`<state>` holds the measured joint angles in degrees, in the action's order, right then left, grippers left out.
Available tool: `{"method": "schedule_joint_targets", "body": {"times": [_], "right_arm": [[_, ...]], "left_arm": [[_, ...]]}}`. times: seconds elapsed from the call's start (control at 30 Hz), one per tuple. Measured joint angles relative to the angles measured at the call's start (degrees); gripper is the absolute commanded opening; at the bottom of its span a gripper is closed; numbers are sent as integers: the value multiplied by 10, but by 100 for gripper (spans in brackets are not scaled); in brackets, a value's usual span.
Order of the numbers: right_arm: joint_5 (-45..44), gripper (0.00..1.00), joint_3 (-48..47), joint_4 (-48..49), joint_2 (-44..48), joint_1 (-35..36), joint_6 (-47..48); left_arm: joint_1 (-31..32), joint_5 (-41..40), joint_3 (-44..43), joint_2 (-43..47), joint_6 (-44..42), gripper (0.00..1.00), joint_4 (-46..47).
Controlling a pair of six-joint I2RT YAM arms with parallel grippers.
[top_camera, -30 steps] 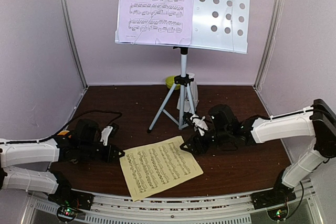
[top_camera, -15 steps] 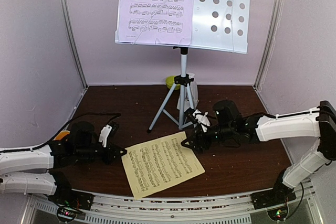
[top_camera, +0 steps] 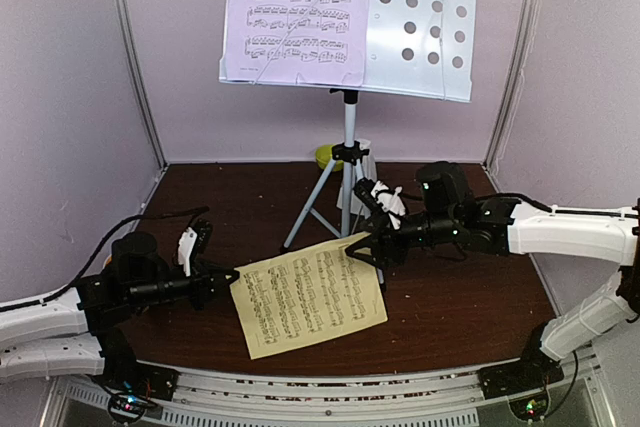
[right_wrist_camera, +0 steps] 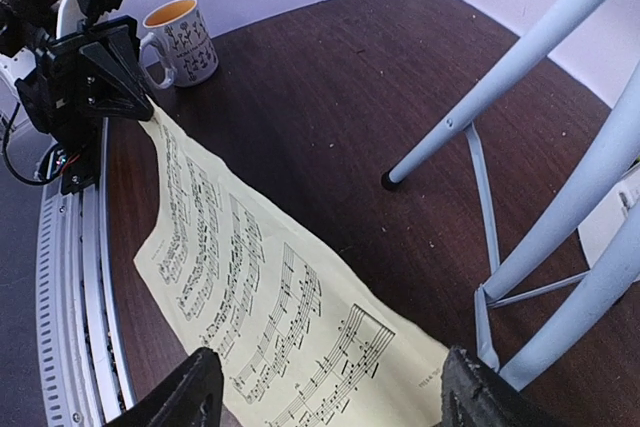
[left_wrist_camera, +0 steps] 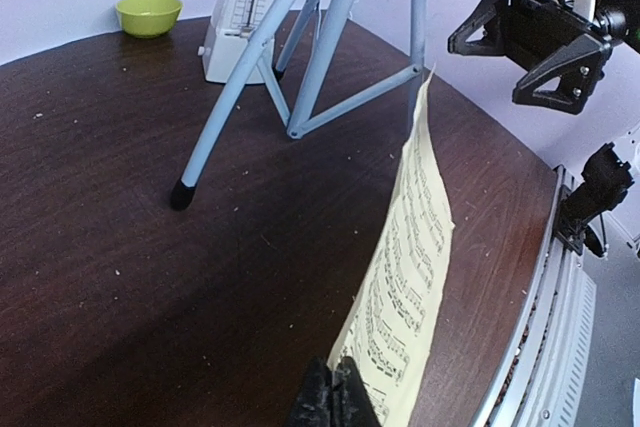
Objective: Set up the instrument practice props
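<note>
Tripod (top_camera: 349, 154) legs block mid-table, just behind the page (top_camera: 305, 297). Metronome (left_wrist_camera: 225, 52) and bowl (left_wrist_camera: 148, 14) crowd the rear; right table (top_camera: 470, 297) lies open.

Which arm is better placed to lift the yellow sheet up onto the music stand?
Probably left: the left end effector is shut on an edge of the yellow sheet. The right end effector hangs open by its far corner, gripping nothing.
</note>
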<state>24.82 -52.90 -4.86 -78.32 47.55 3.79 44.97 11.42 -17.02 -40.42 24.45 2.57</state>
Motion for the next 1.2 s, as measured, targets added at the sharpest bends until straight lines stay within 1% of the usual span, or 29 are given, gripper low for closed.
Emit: {"method": "schedule_joint_targets", "body": {"times": [0.23, 0.5, 0.8, 1.2], "right_arm": [[0, 79, -33, -44, 29, 1, 35], [-18, 79, -50, -88, 51, 21, 75], [-33, 79, -60, -116, 60, 26, 103], [-41, 79, -61, -122, 60, 27, 113]], "left_arm": [[15, 1, 9, 16, -6, 0, 8], [35, 5, 4, 3, -19, 0, 8], [41, 10, -14, -9, -36, 0, 8], [41, 15, -15, -7, -40, 0, 8]]}}
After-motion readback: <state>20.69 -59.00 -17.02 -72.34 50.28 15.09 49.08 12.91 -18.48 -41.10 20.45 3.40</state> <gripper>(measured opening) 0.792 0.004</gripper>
